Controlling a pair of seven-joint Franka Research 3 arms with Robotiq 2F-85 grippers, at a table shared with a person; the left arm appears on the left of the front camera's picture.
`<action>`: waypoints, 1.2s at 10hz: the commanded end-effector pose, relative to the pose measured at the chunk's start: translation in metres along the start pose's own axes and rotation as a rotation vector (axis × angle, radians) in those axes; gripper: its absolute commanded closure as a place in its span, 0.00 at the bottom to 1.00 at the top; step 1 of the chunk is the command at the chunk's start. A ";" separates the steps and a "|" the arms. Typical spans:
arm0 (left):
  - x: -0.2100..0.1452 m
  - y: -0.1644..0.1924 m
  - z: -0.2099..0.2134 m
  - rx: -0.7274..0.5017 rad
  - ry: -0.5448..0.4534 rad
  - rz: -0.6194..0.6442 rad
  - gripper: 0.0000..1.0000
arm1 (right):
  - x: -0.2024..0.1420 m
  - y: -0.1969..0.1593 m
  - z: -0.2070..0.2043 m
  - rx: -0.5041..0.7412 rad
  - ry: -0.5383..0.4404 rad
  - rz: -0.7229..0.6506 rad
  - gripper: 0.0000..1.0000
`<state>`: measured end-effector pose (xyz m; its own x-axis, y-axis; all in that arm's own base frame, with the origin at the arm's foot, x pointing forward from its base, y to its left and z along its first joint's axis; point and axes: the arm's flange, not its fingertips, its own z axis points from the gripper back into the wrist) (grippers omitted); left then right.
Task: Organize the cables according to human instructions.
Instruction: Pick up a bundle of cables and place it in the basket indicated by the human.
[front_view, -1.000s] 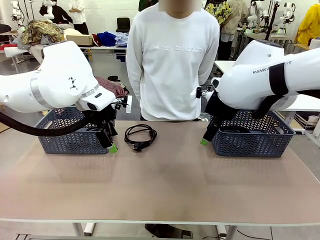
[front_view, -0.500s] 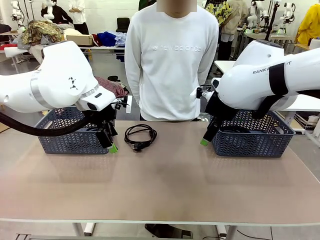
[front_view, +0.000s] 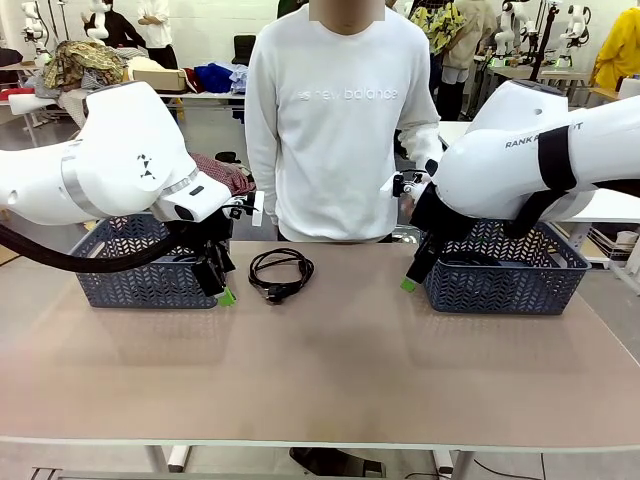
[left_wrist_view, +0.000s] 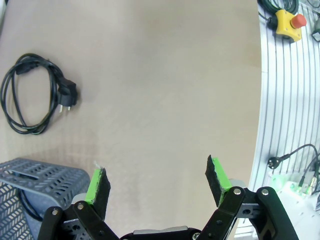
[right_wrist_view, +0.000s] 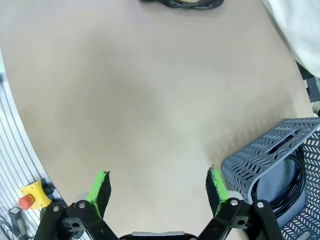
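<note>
From the front, one coiled cable (front_view: 280, 273) lies flat on the table (front_view: 330, 370), toward the far edge and left of the middle, its plug at the near side of the coil. The left gripper (front_view: 222, 285) hangs just left of it, in front of the left basket (front_view: 140, 272), green pad well above the tabletop; its spread cannot be judged from here. The right gripper (front_view: 412, 275) hangs at the near left corner of the right basket (front_view: 505, 275), which has black cord inside. A person (front_view: 340, 120) in a white sweatshirt stands at the far side, one hand (front_view: 408, 192) showing beside the right arm. In the left wrist view, the left gripper (left_wrist_view: 159, 184) has its jaws spread wide over bare table, gripping nothing; the cable (left_wrist_view: 36, 101) lies well apart at upper left, and the basket (left_wrist_view: 35, 186) corner sits beside one finger. In the right wrist view, the right gripper (right_wrist_view: 158, 186) is likewise spread and empty above bare table; the basket (right_wrist_view: 272, 160) beside it holds coiled cord (right_wrist_view: 287, 187), and the edge of the table cable (right_wrist_view: 185, 4) shows at the top.
</note>
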<state>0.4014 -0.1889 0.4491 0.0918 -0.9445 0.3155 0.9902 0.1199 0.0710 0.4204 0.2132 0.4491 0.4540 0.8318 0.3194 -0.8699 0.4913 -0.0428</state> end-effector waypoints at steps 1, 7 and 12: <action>-0.002 0.000 0.002 0.001 0.006 0.001 0.00 | 0.001 0.000 0.001 -0.001 0.001 0.002 0.00; -0.002 0.000 0.002 0.001 0.006 0.001 0.00 | 0.001 0.000 0.001 -0.001 0.001 0.002 0.00; -0.002 0.000 0.002 0.001 0.006 0.001 0.00 | 0.001 0.000 0.001 -0.001 0.001 0.002 0.00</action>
<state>0.4014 -0.1889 0.4491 0.0918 -0.9445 0.3155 0.9902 0.1199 0.0710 0.4204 0.2132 0.4491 0.4540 0.8318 0.3194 -0.8700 0.4912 -0.0428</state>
